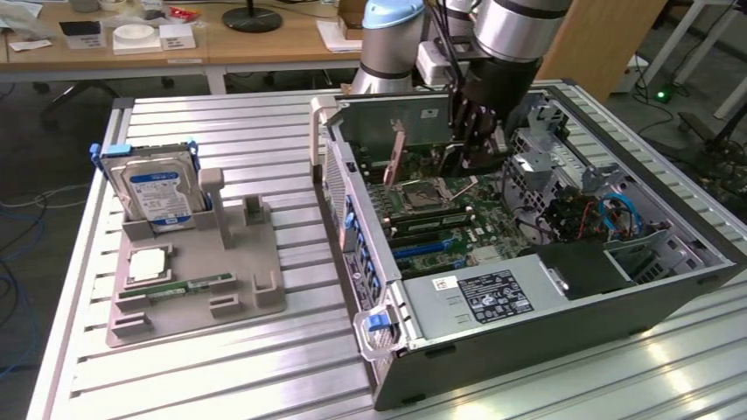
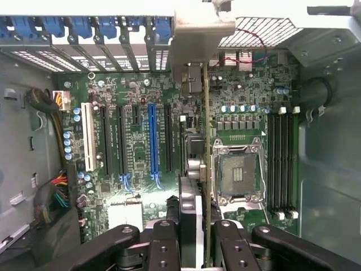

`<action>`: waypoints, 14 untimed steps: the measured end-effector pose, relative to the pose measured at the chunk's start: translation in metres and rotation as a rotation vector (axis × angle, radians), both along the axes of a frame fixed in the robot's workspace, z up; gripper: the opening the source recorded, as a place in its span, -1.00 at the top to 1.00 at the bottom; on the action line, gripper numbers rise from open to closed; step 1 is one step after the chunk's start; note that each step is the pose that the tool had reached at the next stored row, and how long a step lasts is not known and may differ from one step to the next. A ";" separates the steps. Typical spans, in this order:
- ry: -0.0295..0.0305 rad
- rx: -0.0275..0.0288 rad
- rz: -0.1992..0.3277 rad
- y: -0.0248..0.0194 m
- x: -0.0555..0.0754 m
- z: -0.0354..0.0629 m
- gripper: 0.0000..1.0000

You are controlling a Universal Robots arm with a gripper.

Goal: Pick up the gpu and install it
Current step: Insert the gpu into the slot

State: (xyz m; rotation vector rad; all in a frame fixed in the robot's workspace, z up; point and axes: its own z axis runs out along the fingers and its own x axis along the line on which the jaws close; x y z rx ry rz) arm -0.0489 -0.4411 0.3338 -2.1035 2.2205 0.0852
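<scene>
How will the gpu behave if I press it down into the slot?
Probably stiff: the gpu is a flat board with a metal bracket. Gripped at one end by the gripper, it may pivot. Thin edge-on, so likely fragile.

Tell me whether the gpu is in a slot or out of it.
Out: the gripper holds the gpu on edge above the motherboard, clear of the slots.
</scene>
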 end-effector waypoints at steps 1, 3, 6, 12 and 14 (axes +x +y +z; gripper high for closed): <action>-0.0001 0.0001 0.000 -0.0001 0.000 -0.0018 0.44; -0.0001 0.0001 0.000 -0.0002 0.000 -0.0056 0.44; -0.0001 0.0001 0.000 -0.0002 -0.002 -0.0104 0.44; 0.0000 0.0000 0.000 -0.0065 -0.005 -0.0164 0.44; -0.0001 0.0002 0.000 -0.0094 -0.004 -0.0194 0.44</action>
